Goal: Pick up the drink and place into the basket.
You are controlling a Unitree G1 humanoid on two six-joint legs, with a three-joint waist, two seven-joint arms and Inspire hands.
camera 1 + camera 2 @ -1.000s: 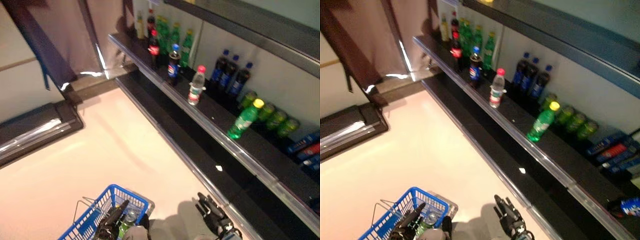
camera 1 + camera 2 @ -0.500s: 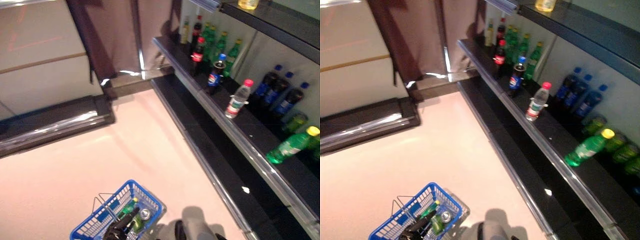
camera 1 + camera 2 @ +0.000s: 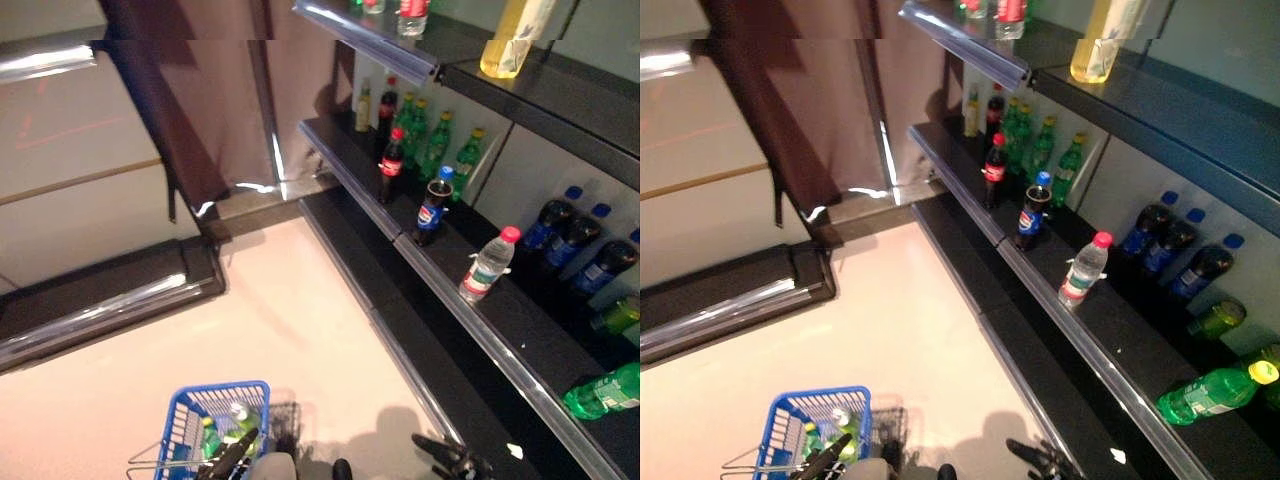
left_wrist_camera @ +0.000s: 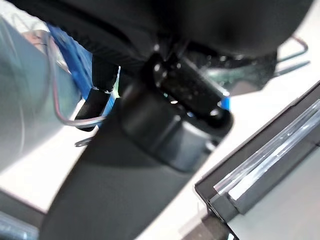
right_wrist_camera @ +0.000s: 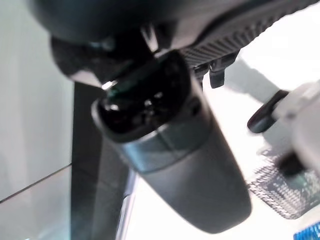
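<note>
Your basket [image 3: 215, 430] hangs from your left hand [image 3: 228, 462]; green bottles already lie inside. That hand grips its handle. Your right hand [image 3: 448, 460] hangs empty, fingers straight, nearer the shelf [image 3: 520, 355]. The nearest drink, a green bottle [image 3: 603, 392], stands upright ahead and right, water bottle [image 3: 487, 266] beyond.

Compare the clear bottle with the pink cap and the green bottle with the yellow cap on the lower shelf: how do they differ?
The clear bottle stands upright near the shelf's front edge; the green bottle stands upright too. The clear bottle has a pink cap and pale contents with a label band; the green bottle is bright green with a yellow cap. The clear bottle sits nearer the cola bottles, the green bottle farther right. Both rest on the same dark shelf, untouched by either hand.
</note>
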